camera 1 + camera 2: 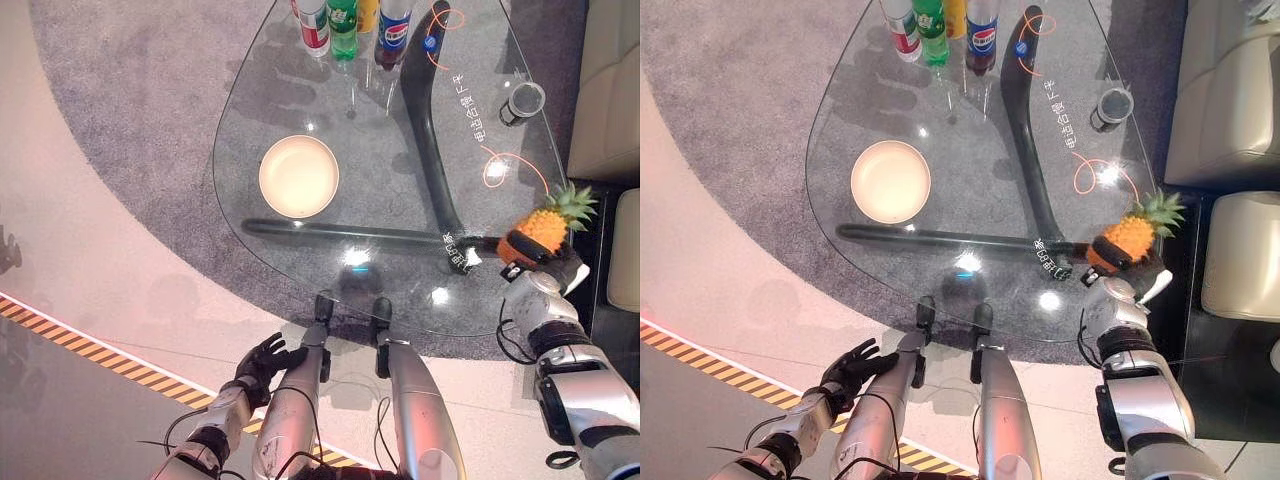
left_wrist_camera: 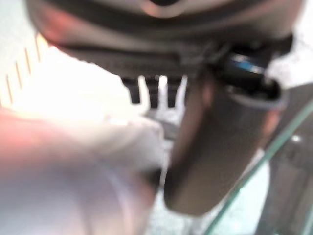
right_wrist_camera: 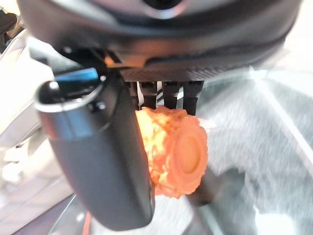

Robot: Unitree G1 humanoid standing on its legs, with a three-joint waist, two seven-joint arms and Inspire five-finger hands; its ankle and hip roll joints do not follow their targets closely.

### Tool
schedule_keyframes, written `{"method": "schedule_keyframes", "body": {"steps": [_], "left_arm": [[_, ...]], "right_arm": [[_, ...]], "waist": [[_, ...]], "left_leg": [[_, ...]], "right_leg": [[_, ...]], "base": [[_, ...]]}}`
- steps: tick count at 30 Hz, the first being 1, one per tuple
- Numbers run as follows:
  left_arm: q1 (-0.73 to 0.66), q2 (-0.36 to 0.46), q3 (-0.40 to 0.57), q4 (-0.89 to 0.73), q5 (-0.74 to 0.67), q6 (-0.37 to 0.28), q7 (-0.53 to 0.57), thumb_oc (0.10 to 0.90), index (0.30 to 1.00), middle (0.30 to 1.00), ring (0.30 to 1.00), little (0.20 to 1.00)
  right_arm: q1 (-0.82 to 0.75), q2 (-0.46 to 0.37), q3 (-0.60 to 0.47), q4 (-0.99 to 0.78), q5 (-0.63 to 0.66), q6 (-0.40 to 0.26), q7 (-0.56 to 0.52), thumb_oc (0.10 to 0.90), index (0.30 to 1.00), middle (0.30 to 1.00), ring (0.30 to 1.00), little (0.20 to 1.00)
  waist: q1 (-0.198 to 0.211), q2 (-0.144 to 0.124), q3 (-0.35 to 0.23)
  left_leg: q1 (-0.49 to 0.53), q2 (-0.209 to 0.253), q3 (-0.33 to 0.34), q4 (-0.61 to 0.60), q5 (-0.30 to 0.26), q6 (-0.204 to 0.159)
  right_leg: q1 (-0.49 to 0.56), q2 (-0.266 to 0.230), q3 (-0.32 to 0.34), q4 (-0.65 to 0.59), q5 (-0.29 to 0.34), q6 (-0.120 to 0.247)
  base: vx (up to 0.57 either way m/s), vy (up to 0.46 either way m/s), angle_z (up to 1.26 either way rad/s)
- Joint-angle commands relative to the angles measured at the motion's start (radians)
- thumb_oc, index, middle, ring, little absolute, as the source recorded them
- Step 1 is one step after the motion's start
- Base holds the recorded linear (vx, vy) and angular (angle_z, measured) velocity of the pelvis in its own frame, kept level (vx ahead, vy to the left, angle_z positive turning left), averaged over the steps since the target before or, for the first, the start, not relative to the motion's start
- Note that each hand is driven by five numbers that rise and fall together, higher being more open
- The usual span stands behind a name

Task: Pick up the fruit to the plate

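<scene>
Left hand (image 1: 264, 361) hangs low beside the robot, off the near edge of the glass table (image 1: 300, 120), and from what I see its dark fingers are loosely spread with nothing in them. Moving right across the tabletop, I see the round cream plate (image 1: 298, 176) sitting bare on the left part of the glass, well apart from the fruit. At the far edge stand several drink bottles (image 1: 343, 25) in a row, and a dark curved support (image 1: 432, 140) runs beneath the glass from the far side toward me, joining a second dark bar along the near side. Farther right, a small dark-rimmed cup (image 1: 524, 100) sits near the far right edge. At the right rim of the table, my right hand (image 1: 543, 258) has its fingers and thumb curled round the orange pineapple (image 1: 548, 228), whose green crown points away toward the pale sofa (image 1: 610, 90). In the right wrist view I see the pineapple's (image 3: 173, 149) knobbly orange body pinched between the thumb and the fingers.
</scene>
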Motion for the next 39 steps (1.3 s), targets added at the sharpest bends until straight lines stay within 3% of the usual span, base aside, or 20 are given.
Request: {"method": "schedule_keyframes", "body": {"steps": [1, 9, 14, 19, 25, 30, 34, 36, 39], "left_arm": [[0.086, 0.026, 0.029, -0.038, -0.026, -0.017, -0.001, 0.800, 0.900, 0.900, 0.900, 0.900], [0.116, 0.028, 0.071, -0.068, -0.079, -0.063, 0.016, 0.800, 0.900, 0.900, 0.900, 0.900], [0.132, 0.020, 0.128, -0.106, -0.138, -0.106, 0.046, 0.800, 0.900, 0.900, 0.900, 0.900], [0.158, 0.031, 0.246, -0.217, -0.214, -0.203, 0.100, 0.800, 0.900, 0.900, 0.900, 0.900], [0.161, 0.054, 0.347, -0.419, -0.176, -0.288, 0.155, 0.800, 0.900, 0.900, 0.900, 0.900], [0.180, 0.076, 0.380, -0.660, -0.122, -0.286, 0.152, 0.800, 0.900, 0.900, 0.900, 0.900], [0.195, 0.074, 0.379, -0.759, -0.138, -0.279, 0.102, 0.800, 0.900, 0.900, 0.900, 0.900], [0.205, 0.073, 0.371, -0.847, -0.172, -0.247, 0.039, 0.800, 0.900, 0.900, 0.900, 0.900], [0.220, 0.067, 0.341, -0.962, -0.265, -0.147, -0.092, 0.800, 0.900, 0.900, 0.900, 0.900]], "right_arm": [[-0.022, -0.050, -0.002, -0.154, -0.103, -0.097, -0.004, 0.100, 0.300, 0.300, 0.300, 0.200], [0.017, -0.050, -0.009, -0.359, -0.181, -0.137, 0.027, 0.100, 0.300, 0.300, 0.300, 0.200], [0.070, -0.020, -0.004, -0.499, -0.242, -0.155, 0.115, 0.100, 0.300, 0.300, 0.300, 0.200], [0.189, 0.018, 0.012, -0.674, -0.306, -0.166, 0.316, 0.100, 0.300, 0.300, 0.300, 0.200], [0.307, 0.048, 0.029, -0.800, -0.340, -0.201, 0.545, 0.100, 0.300, 0.300, 0.300, 0.200], [0.398, 0.057, 0.029, -0.884, -0.368, -0.233, 0.693, 0.100, 0.300, 0.300, 0.300, 0.200], [0.429, 0.049, 0.042, -0.931, -0.394, -0.235, 0.753, 0.100, 0.300, 0.300, 0.300, 0.200], [0.443, 0.039, 0.050, -0.954, -0.392, -0.237, 0.803, 0.100, 0.300, 0.300, 0.300, 0.200], [0.454, 0.029, 0.062, -0.988, -0.395, -0.235, 0.853, 0.100, 0.300, 0.300, 0.300, 0.200]], "waist": [[-0.011, -0.049, -0.021], [-0.022, -0.056, -0.021], [-0.026, -0.059, -0.027], [-0.031, -0.063, -0.076], [-0.018, -0.072, -0.121], [0.002, -0.082, -0.155], [0.012, -0.086, -0.167], [0.020, -0.090, -0.175], [0.029, -0.092, -0.183]], "left_leg": [[0.024, -0.053, -0.001, 0.103, -0.113, 0.033], [0.113, -0.054, -0.006, 0.083, -0.123, 0.033], [0.154, -0.054, -0.011, 0.075, -0.126, 0.029], [0.200, -0.050, -0.019, 0.054, -0.123, 0.025], [0.239, -0.051, -0.041, 0.055, -0.125, 0.020], [0.269, -0.054, -0.063, 0.054, -0.129, 0.017], [0.281, -0.054, -0.073, 0.052, -0.130, 0.015], [0.293, -0.054, -0.079, 0.046, -0.130, 0.014], [0.303, -0.054, -0.087, 0.040, -0.129, 0.013]], "right_leg": [[0.092, -0.009, 0.003, -0.125, 0.057, 0.040], [0.192, -0.007, 0.012, -0.158, 0.048, 0.034], [0.242, -0.006, 0.011, -0.170, 0.039, 0.029], [0.298, -0.007, -0.002, -0.177, 0.016, 0.023], [0.357, -0.005, -0.022, -0.177, -0.009, 0.019], [0.400, -0.003, -0.041, -0.177, -0.026, 0.019], [0.418, -0.003, -0.050, -0.178, -0.032, 0.020], [0.436, -0.003, -0.059, -0.184, -0.036, 0.021], [0.452, -0.001, -0.067, -0.191, -0.038, 0.021]], "base": [[-0.03, 0.023, 0.01], [0.00, 0.001, 0.00], [0.00, 0.000, 0.00], [0.01, -0.005, 0.00], [0.05, -0.035, 0.08], [0.06, -0.048, 0.17], [0.04, -0.036, 0.10], [0.06, -0.053, 0.03], [0.04, -0.036, 0.04]]}}
